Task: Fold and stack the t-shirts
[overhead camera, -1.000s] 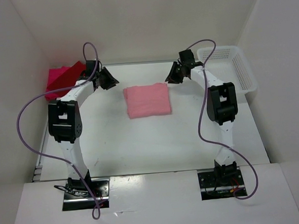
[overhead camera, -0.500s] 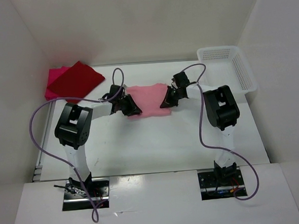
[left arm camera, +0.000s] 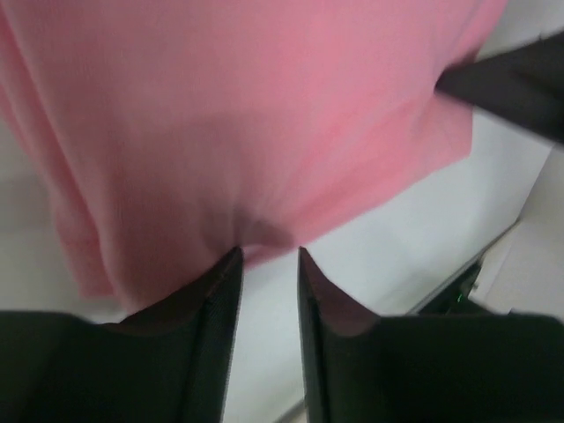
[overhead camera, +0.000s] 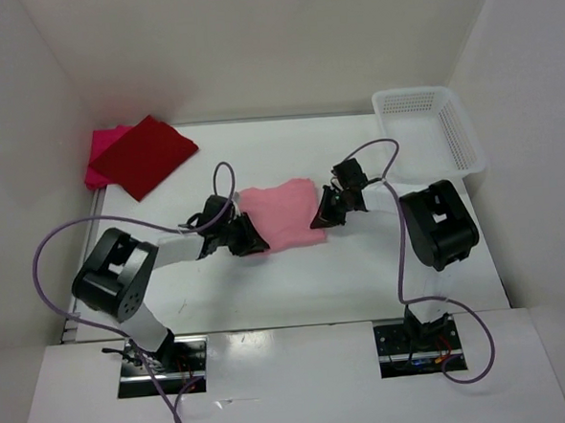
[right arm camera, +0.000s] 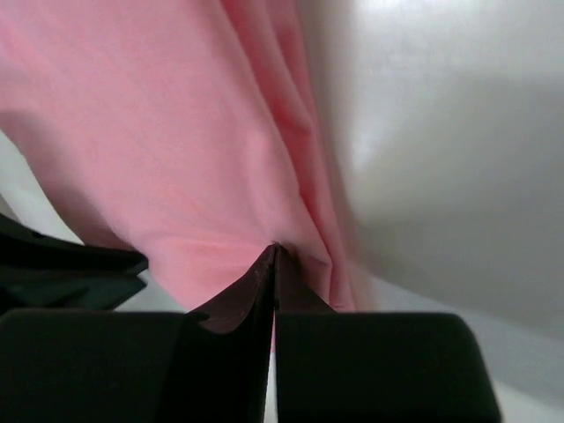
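Left hand is open at the near left corner of the folded salmon-pink t-shirt, which sits mid-bench. On its right edge my right hand is pinched tight on the cloth. At the far left, the dark red t-shirt lies on the magenta t-shirt.

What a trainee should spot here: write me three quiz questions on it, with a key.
1. Fill in: the white basket stands at the table's far ___ corner.
2. True or false: the dark red t-shirt lies partly over the magenta t-shirt.
3. The right pincer is shut on: A) the white basket, B) the salmon-pink t-shirt, C) the dark red t-shirt?
Key: 1 right; 2 true; 3 B.
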Available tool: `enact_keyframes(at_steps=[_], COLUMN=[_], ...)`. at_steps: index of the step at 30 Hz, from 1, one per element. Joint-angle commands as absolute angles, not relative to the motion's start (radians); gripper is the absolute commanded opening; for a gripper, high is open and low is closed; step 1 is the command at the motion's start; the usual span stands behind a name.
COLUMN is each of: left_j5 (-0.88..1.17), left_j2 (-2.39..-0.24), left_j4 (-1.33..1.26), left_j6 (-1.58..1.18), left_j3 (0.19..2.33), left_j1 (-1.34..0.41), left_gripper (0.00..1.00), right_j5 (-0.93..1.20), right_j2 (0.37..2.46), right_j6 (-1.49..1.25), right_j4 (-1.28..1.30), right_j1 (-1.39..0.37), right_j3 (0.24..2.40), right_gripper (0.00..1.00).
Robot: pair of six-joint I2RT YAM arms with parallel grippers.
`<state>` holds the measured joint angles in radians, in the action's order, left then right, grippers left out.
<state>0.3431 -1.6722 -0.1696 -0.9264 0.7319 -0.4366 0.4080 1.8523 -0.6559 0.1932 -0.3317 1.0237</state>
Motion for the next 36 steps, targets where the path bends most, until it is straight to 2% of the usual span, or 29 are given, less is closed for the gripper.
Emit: enact_keyframes(at_steps=[1, 4, 5, 7, 10, 13, 19, 25, 29, 33, 35, 36], left_j5=[0.314, 0.255, 0.236, 0.236, 0.245, 0.319, 0.345, 0.376, 0.376, 0.376, 0.362, 0.362], left_j2=[-1.496, -1.338, -1.304, -1.228, -1.212, -1.305, -1.492, -1.644, -1.781, -1.848, -1.858, -1.858], left_j4=[-0.058, 0.053, 0.105, 0.132, 0.141, 0.080, 0.003, -0.069, -0.106, -0.170, -0.190, -0.201], left_j6=[-0.952, -0.918, -0.907, -0.894, -0.871, -0.848, -0.792, -0.793, -0.802, -0.854, -0.871, -0.880], left_j3=[0.660, 0.687, 0.702, 0.725, 0.716, 0.695, 0.738, 0.796, 0.831, 0.842, 0.842, 0.842], left_j1=[-0.457, -0.457, -0.439, -0.361, -0.256, -0.203, -0.193, -0.202, -0.235, -0.278, -0.290, -0.290], left_gripper=[0.40, 0.57, 0.66, 0.71, 0.75, 0.75, 0.75, 0.75, 0.64, 0.48, 0.36, 0.26], right_j5=[0.354, 0.383, 0.383, 0.383, 0.374, 0.394, 0.407, 0.416, 0.425, 0.434, 0.434, 0.434], right_j2=[1.767, 1.715, 1.694, 1.614, 1.522, 1.459, 1.330, 1.232, 1.212, 1.203, 1.203, 1.203], right_j6=[-0.609, -0.588, -0.588, -0.588, -0.578, -0.578, -0.607, -0.637, -0.647, -0.647, -0.647, -0.647], right_j4=[0.228, 0.285, 0.285, 0.310, 0.351, 0.370, 0.390, 0.390, 0.390, 0.390, 0.390, 0.390], right_j1=[-0.344, -0.344, -0.344, -0.344, -0.344, -0.344, -0.344, -0.344, -0.344, -0.334, -0.334, -0.334], right_j3=[0.982, 1.002, 1.002, 1.011, 1.011, 0.999, 0.943, 0.874, 0.865, 0.874, 0.874, 0.883], right_gripper=[0.04, 0.09, 0.10, 0.15, 0.23, 0.28, 0.34, 0.34, 0.34, 0.34, 0.34, 0.34])
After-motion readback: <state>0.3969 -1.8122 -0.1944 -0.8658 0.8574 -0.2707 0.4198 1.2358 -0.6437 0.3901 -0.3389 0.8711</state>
